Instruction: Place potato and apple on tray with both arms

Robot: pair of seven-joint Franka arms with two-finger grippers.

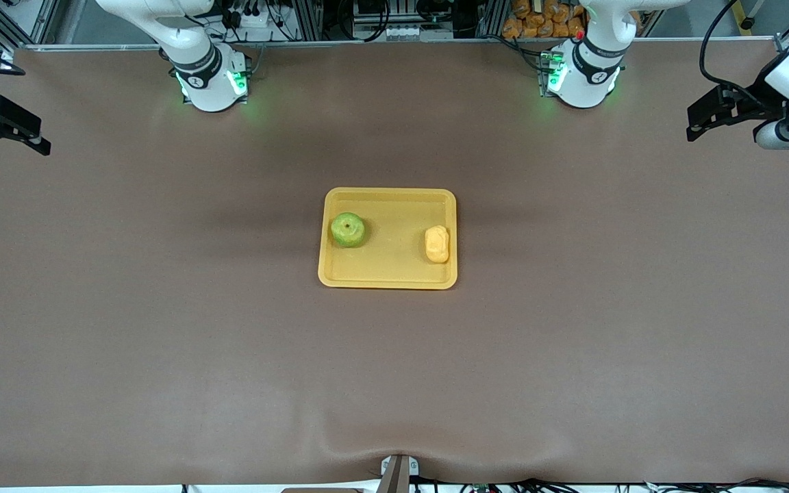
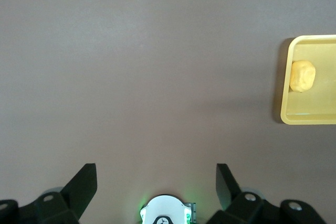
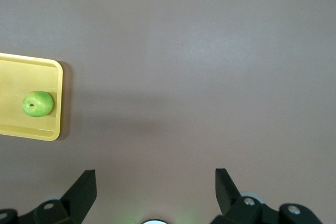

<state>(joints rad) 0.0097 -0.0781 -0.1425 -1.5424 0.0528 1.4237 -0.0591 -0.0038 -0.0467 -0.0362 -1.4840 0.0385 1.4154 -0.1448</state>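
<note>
The yellow-orange tray (image 1: 387,276) lies in the middle of the table. The green apple (image 1: 348,229) sits in it toward the right arm's end, and the potato (image 1: 437,244) sits in it toward the left arm's end. The left gripper (image 1: 699,120) is open and empty, high over the table's left-arm end; its wrist view shows the potato (image 2: 302,75) on the tray (image 2: 310,116). The right gripper (image 1: 31,140) is open and empty, high over the right-arm end; its wrist view shows the apple (image 3: 38,103) on the tray (image 3: 31,132).
Brown cloth covers the table (image 1: 394,370). The two green-lit arm bases (image 1: 213,82) (image 1: 583,79) stand along the table edge farthest from the front camera. A small clamp (image 1: 398,472) sits at the nearest edge.
</note>
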